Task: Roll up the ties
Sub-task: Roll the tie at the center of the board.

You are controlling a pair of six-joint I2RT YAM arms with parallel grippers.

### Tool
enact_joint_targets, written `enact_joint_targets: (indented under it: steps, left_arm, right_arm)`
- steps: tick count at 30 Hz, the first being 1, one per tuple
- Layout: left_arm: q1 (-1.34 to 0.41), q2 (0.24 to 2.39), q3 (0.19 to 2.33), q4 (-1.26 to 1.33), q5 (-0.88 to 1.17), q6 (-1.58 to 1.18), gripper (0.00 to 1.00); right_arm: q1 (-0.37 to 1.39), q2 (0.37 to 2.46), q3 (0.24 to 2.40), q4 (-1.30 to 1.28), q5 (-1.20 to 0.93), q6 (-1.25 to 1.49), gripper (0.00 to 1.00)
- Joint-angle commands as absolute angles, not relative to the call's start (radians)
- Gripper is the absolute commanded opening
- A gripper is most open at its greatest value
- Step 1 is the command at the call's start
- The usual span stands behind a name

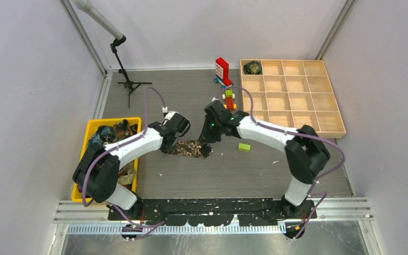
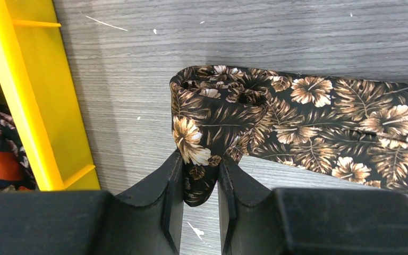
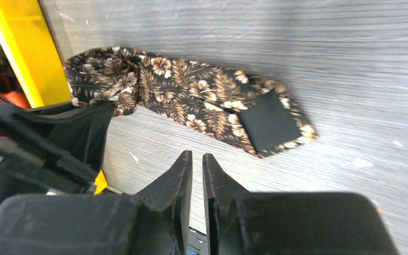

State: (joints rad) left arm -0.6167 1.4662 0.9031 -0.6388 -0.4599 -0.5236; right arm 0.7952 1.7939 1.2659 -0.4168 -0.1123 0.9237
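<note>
A brown-tan-black leaf-patterned tie [image 1: 190,148] lies flat on the grey table between the two arms. My left gripper [image 2: 201,175] is shut on the tie's folded end [image 2: 212,117], which is curled over on itself. The tie also shows in the right wrist view [image 3: 191,101], with its black-lined tip at the right. My right gripper [image 3: 197,159] hangs above the table near the tie's other end, its jaws nearly touching and holding nothing. A rolled dark tie [image 1: 253,67] sits in the far left compartment of the wooden tray. More ties [image 1: 111,133] lie heaped in the yellow bin.
The yellow bin [image 1: 91,127] stands at the left. The wooden compartment tray [image 1: 292,95] stands at the back right. Red-and-white toy bricks [image 1: 222,71] and smaller coloured bricks [image 1: 228,98] stand behind the grippers. A small green block [image 1: 244,147] lies right of the tie. A microphone stand [image 1: 125,69] stands at the back left.
</note>
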Motion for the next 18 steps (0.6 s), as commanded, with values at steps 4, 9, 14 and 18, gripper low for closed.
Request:
enact_joint_targets:
  steps: [4,9,14,18]
  left_arm:
    - [-0.731,1.571,1.004,-0.742,-0.715,-0.57,0.17]
    - [-0.798,1.674,1.089,-0.833,-0.819,-0.608,0.17]
    - [-0.877,1.792,1.173,-0.923,-0.902,-0.642,0.15]
    - [-0.926,1.863,1.212,-0.946,-0.915,-0.623,0.15]
  right_arm:
    - [0.736,1.531,1.101,-0.448,0.107,1.009,0.22]
    - [0.694,1.392,1.004,-0.448,0.163,1.042,0.23]
    - [0.66,1.315,0.98,-0.463,0.166,1.039,0.24]
    - [0.653,1.291,0.979,-0.475,0.164,1.037,0.24]
